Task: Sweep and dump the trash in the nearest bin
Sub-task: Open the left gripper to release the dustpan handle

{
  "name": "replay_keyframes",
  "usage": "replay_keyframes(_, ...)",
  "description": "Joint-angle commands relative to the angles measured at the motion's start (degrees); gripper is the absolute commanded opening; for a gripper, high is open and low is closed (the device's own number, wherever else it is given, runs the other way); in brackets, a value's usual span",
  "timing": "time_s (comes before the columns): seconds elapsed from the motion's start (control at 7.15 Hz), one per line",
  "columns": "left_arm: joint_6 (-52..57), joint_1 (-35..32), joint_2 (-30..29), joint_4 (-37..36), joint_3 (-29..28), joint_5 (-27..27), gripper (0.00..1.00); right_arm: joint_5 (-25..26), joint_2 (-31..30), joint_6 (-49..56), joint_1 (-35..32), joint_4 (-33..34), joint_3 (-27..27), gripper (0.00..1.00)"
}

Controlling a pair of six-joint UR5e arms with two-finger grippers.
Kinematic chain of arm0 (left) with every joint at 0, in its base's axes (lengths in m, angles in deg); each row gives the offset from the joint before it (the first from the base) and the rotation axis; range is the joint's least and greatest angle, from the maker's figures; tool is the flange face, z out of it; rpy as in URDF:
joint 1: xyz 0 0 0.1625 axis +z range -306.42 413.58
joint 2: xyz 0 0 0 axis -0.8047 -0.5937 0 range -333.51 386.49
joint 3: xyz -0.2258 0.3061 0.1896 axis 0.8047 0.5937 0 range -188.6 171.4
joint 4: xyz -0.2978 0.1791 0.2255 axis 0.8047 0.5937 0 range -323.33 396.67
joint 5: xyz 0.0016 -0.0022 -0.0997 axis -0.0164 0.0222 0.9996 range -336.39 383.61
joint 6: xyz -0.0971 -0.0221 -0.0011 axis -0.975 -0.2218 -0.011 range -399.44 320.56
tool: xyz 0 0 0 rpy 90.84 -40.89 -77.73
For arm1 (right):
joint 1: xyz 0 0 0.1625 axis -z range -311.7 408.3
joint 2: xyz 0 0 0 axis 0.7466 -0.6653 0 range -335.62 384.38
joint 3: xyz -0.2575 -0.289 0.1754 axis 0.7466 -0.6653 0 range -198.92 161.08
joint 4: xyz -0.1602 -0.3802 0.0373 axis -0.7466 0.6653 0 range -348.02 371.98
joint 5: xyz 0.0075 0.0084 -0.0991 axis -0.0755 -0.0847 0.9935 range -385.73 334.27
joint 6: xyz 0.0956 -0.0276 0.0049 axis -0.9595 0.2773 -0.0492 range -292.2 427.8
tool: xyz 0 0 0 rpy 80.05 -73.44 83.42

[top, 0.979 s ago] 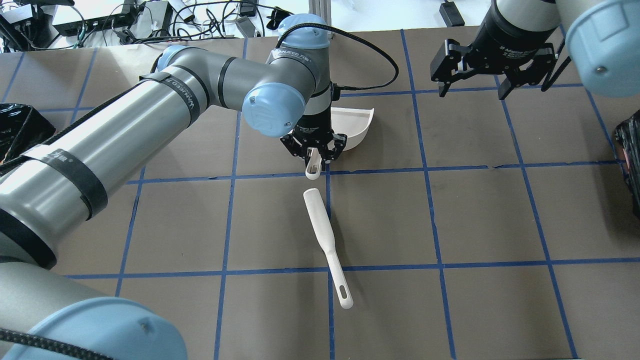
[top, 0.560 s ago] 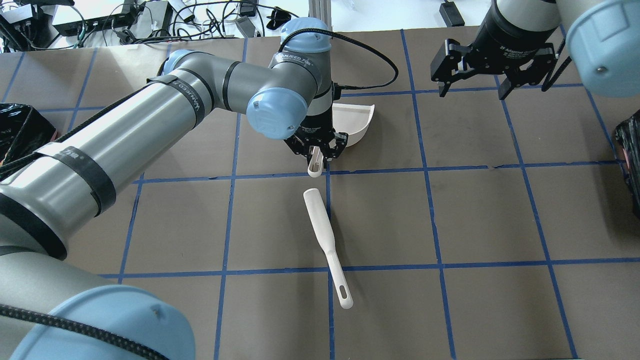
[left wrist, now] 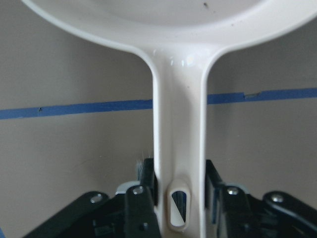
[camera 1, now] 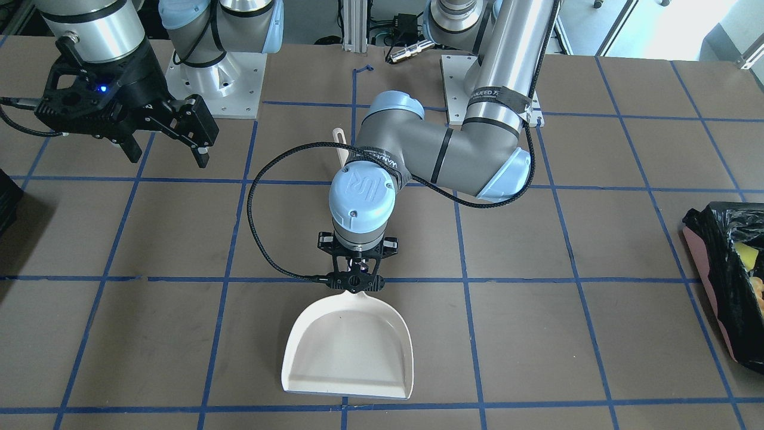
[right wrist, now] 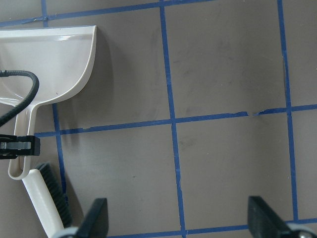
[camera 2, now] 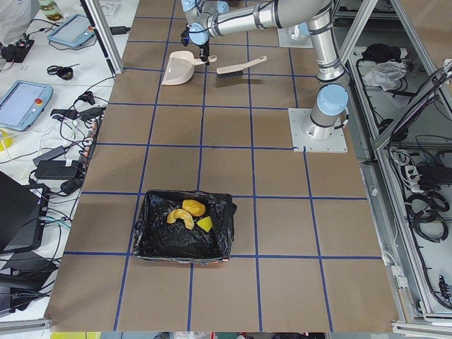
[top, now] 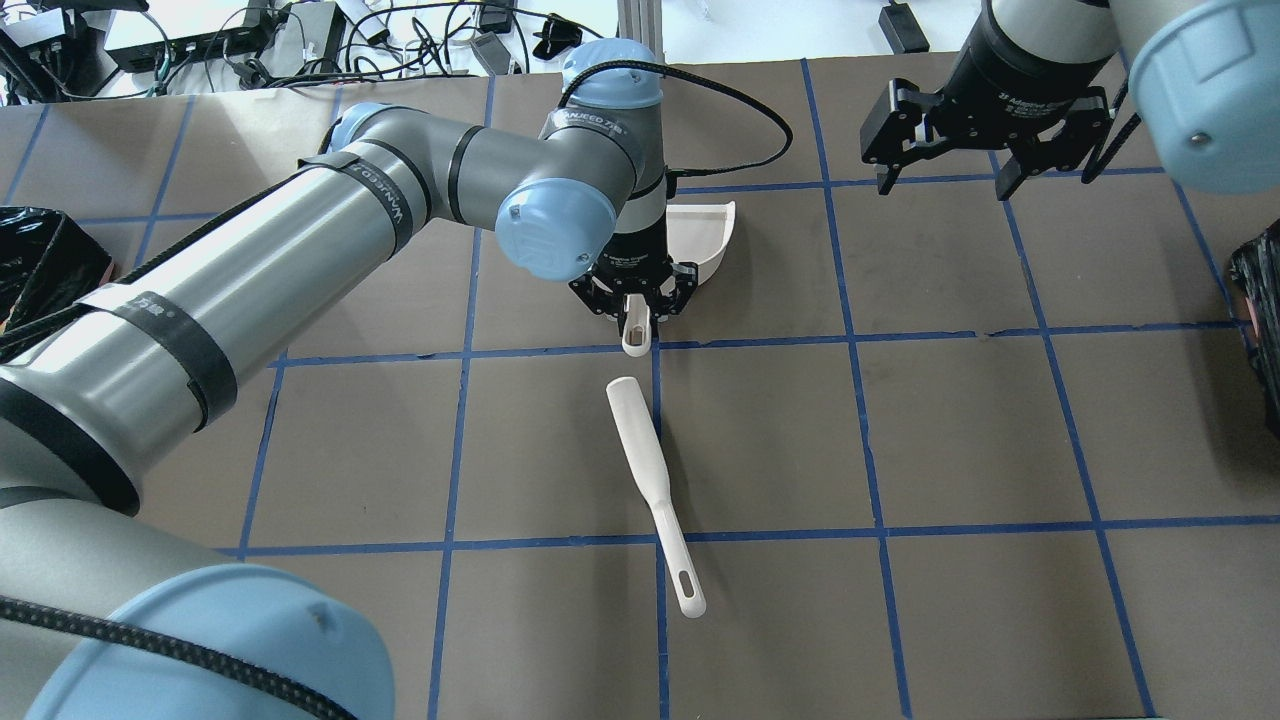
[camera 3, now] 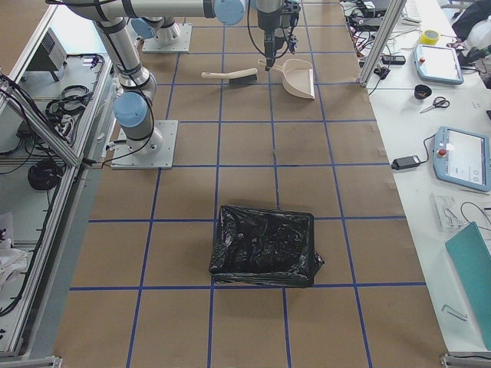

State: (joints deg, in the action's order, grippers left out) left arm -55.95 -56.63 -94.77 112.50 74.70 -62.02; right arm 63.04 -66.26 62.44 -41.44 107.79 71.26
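Note:
My left gripper [top: 635,300] is shut on the handle of a white dustpan [camera 1: 349,358]; in the left wrist view the fingers [left wrist: 143,193] press both sides of the handle [left wrist: 178,124]. The pan sits low and level over the table. The trash [camera 2: 187,212], a yellow sponge and orange-yellow pieces, lies inside the bin [camera 2: 180,251] lined with a black bag, also at the front-facing view's right edge [camera 1: 725,286]. My right gripper [top: 942,170] is open and empty, hovering apart from the pan.
A white brush [top: 650,480] lies on the table just behind the dustpan handle. A second black-lined bin [camera 3: 265,245] stands at the table's right end. Blue tape lines grid the brown table.
My left gripper has turned and shifted slightly with the dustpan, so the pan shows narrower beside the wrist. The brush and the right arm have not moved.

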Motion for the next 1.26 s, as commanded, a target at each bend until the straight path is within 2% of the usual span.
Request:
replay_keyframes(0.0,-0.4,-0.2,-0.1,-0.2,0.4,0.0,0.00,0.0,0.2,0.0,0.0,0.0,0.0,1.00)
replay_keyframes(0.56,-0.4,-1.9,-0.6,-0.4,0.4,-0.1,0.01,0.0,-0.1,0.0,0.0,-0.1,0.0,1.00)
replay_keyframes(0.7,0.1,-1.9,-0.6,-0.5,0.4,-0.1,0.86,0.0,0.0,-0.1,0.0,0.0,0.1,1.00)
replay_keyframes(0.84,0.1,-1.9,-0.5,-0.3,0.4,0.1,1.00,0.0,-0.2,0.0,0.0,0.0,0.0,1.00)
replay_keyframes(1.12,-0.8,-1.8,3.1,-0.3,-0.8,1.7,1.00,0.0,0.4,0.0,0.0,0.0,0.0,1.00)
